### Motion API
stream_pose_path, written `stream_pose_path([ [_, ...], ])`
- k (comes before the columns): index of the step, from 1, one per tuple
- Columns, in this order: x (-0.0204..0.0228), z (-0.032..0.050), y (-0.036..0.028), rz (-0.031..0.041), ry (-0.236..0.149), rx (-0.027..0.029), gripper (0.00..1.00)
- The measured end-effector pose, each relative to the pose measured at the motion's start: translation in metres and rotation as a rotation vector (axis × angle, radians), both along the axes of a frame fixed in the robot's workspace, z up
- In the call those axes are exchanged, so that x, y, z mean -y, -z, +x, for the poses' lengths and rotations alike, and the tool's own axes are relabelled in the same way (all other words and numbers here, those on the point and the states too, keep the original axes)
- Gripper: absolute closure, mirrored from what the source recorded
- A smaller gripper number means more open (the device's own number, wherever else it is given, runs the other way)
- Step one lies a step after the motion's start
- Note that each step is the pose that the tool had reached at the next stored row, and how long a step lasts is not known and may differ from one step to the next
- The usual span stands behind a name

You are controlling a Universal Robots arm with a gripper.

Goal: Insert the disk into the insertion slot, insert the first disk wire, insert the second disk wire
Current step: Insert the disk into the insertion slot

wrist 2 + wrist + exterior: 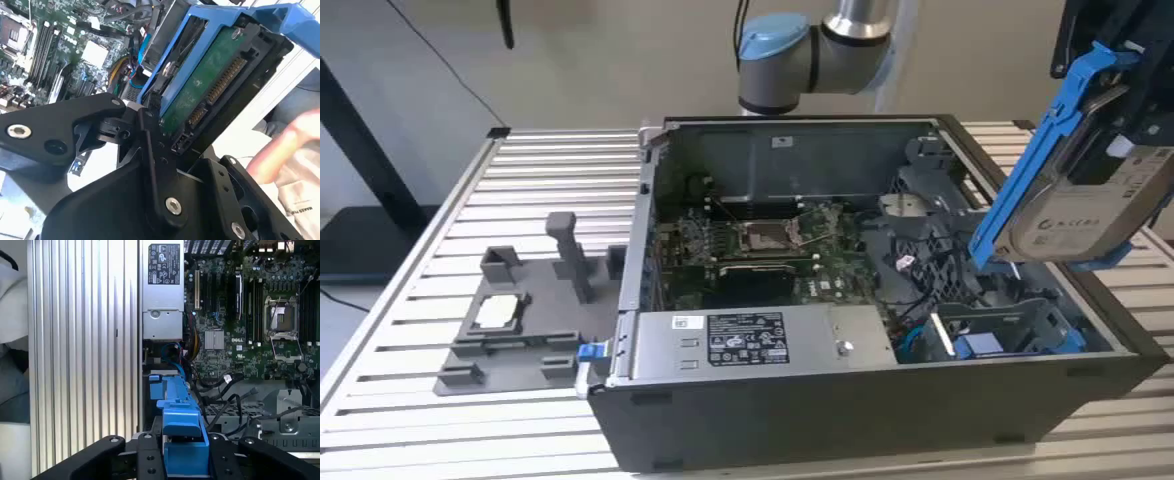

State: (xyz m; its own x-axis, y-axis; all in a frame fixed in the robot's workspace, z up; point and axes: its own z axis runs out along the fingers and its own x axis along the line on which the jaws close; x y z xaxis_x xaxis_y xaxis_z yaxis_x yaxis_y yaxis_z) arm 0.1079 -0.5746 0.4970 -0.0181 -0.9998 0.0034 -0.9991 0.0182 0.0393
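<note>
Exterior view, upper right of the frame: catches the disk [1087, 205] aloft, tilted steeply, label side out, clipped in its blue frame [1047, 140], the long blue edge running up past the silver body. Well above the open computer case [854, 420], touching none of it. Lower right, inside that case: finds the insertion slot [1001, 335], a dark grey bay with blue plastic parts, the disk not yet in it. Toward the middle of the frame, picks out the green motherboard [761, 245]; just in front of it, the grey power-supply box [747, 340]. At the exterior view's left, on the slatted table [440, 230], notes a grey fixture [520, 330] well apart from the disk. Top centre, glimpses the arm's blue-capped joint [787, 50].

In the first wrist view, sees the gripper [184, 455] clamped on the disk's blue end, with the motherboard and power-supply box beyond. In the second wrist view, confirms the pinch: black fingers [152, 150] pressed against the disk, its green circuit board [200, 85] and connector pins turned to the camera. Past the disk there, makes out a person's blurred hand [295, 135].
</note>
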Motion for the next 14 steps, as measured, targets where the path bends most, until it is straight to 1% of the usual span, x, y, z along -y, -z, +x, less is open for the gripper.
stream_pose_path([
  [11,0.0,0.0,0.0001,0.0,0.0,0.0,0.67],
  [14,0.0,0.0,0.0017,-0.0003,0.0,0.0002,0.67],
])
